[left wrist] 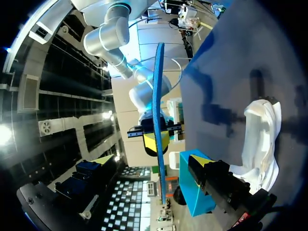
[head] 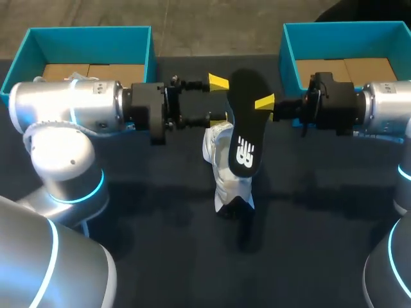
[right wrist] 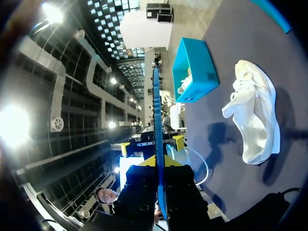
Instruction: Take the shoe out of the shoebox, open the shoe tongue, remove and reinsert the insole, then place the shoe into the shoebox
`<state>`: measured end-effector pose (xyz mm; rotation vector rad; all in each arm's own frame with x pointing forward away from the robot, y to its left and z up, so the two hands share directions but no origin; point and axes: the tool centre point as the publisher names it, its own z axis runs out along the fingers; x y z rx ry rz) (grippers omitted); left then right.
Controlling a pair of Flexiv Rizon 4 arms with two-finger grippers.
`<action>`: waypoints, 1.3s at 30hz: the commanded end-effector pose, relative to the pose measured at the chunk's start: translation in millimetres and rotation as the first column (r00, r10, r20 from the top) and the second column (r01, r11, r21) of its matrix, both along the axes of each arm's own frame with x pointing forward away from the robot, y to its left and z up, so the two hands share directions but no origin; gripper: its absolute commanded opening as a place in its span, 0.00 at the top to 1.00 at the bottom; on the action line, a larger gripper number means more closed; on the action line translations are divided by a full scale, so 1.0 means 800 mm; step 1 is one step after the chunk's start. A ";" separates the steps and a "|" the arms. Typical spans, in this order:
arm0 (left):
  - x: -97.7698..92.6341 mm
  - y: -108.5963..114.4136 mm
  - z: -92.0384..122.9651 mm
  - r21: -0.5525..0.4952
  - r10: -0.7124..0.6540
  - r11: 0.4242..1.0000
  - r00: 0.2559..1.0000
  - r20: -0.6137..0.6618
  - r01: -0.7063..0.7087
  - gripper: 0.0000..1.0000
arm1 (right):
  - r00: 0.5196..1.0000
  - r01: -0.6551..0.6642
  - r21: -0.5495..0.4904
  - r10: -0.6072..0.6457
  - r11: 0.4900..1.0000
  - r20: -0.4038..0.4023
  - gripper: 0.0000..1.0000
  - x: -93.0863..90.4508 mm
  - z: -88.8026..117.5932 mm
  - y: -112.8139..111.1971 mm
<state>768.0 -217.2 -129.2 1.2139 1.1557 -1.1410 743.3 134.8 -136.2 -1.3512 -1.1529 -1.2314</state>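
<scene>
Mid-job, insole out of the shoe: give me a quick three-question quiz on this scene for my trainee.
1. How many teal shoeboxes are in the head view?
2. True or false: the white shoe lies inside one of them.
3. Which gripper is shut on the black insole? A) left gripper B) right gripper C) both

Key
1. Two.
2. False: it lies on the table, below the raised insole.
3. B; the left gripper is open.
</scene>
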 end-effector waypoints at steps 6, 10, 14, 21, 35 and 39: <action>0.006 -0.028 -0.007 -0.054 0.049 0.997 0.999 -0.013 -0.050 0.18 | 1.000 -0.007 0.009 0.007 1.000 0.008 1.00 -0.005 -0.002 0.018; 0.009 -0.032 -0.009 -0.058 0.052 0.997 0.998 -0.023 -0.053 0.50 | 1.000 -0.012 0.009 0.012 1.000 0.011 1.00 -0.007 -0.002 0.022; 0.009 -0.034 -0.010 -0.058 0.055 0.997 0.998 -0.030 -0.057 0.56 | 1.000 -0.014 0.009 0.014 1.000 0.012 1.00 -0.007 -0.003 0.024; 0.010 -0.036 -0.014 -0.068 0.061 0.996 0.997 -0.046 -0.064 0.72 | 1.000 -0.009 0.014 0.009 1.000 0.017 1.00 -0.008 -0.003 0.024; 0.012 -0.041 -0.025 -0.050 0.061 0.997 0.994 -0.089 -0.065 1.00 | 1.000 -0.006 0.019 0.006 1.000 0.017 1.00 -0.008 -0.003 0.023; 0.010 -0.037 -0.028 -0.048 0.056 0.997 0.988 -0.142 -0.063 1.00 | 0.999 0.025 -0.011 -0.024 1.000 0.038 0.00 -0.009 -0.012 0.013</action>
